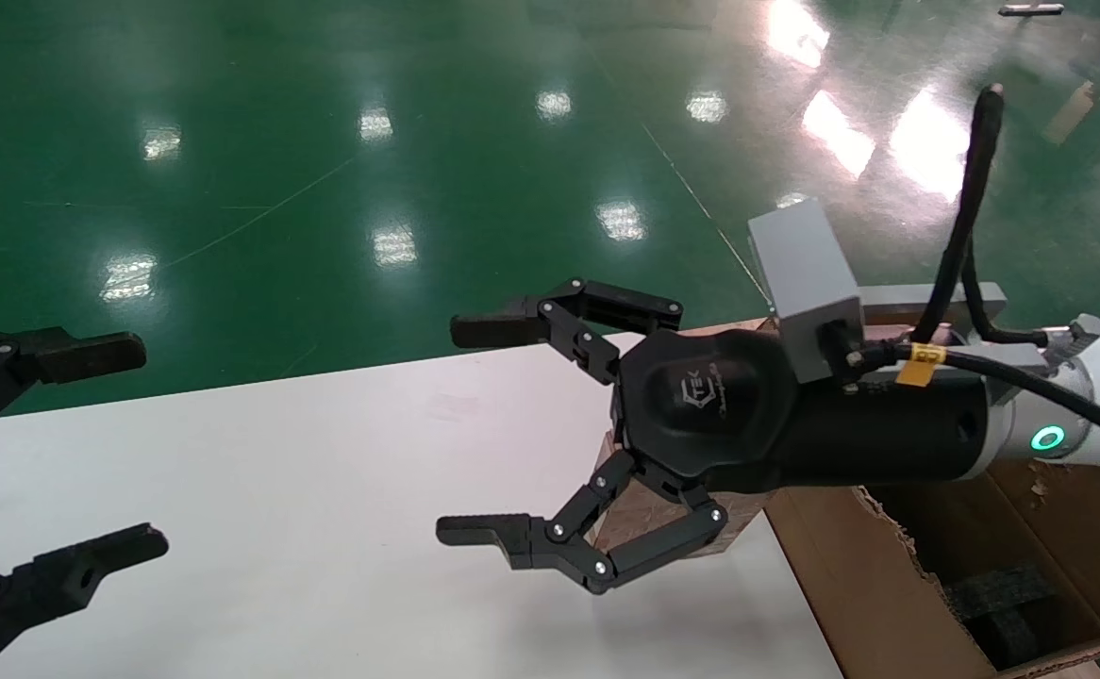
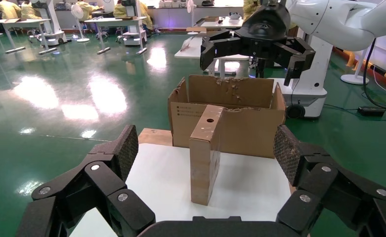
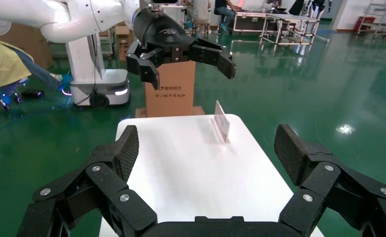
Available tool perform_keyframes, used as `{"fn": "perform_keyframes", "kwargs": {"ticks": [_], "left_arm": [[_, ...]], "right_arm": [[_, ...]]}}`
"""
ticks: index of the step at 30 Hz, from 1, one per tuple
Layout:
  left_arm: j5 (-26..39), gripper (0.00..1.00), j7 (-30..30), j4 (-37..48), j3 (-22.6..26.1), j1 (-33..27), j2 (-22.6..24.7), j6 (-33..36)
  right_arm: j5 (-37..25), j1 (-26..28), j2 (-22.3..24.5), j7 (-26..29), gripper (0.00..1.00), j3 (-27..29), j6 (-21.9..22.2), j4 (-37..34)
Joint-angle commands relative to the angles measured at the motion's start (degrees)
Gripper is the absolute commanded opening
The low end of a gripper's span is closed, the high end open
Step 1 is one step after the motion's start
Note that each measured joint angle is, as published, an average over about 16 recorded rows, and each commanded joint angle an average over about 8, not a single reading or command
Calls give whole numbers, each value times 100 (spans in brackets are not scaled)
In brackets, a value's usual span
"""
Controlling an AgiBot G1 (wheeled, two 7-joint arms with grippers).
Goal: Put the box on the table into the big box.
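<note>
Box (image 2: 205, 153) upright on table (image 2: 250, 185), holed face up, both grippers' fingers spread, empty.

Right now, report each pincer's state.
Left pincer: open, holding nothing.
Right pincer: open, holding nothing, above the table.

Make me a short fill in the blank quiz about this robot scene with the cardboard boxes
1. The small box stands upright on the white ____.
2. The face of the small box near its top has a round ____.
3. The fingers of the right gripper are spread ____, holding nothing.
4. The big box has black ____ pieces inside.

Missing words: table; hole; open; foam
</note>
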Motion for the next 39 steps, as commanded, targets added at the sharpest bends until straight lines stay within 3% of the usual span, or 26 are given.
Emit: {"fn": "perform_keyframes", "kwargs": {"ticks": [1,2,4,10,12,24,39], "left_arm": [[0,100,0,0,0,0,0,0],[0,98,0,0,0,0,0,0],[0,81,0,0,0,0,0,0],[0,8,0,0,0,0,0,0],[0,0,0,0,0,0,0,0],[0,0,0,0,0,0,0,0],[0,0,0,0,0,0,0,0]], "right_arm": [[-24,-5,16,-8,100,-2,5,16],[-83,14,28,-54,100,-10,-8,-8],[-211,65,50,-167,100,-30,-49,-82],[-618,307,65,-616,100,-156,-298,-546],[-766,401,68,-802,100,-246,-381,-726],[-1344,981,-16,-1970,100,-1215,-506,-1837],[-1581,1806,-262,-2889,100,-2087,-480,-3737]]}}
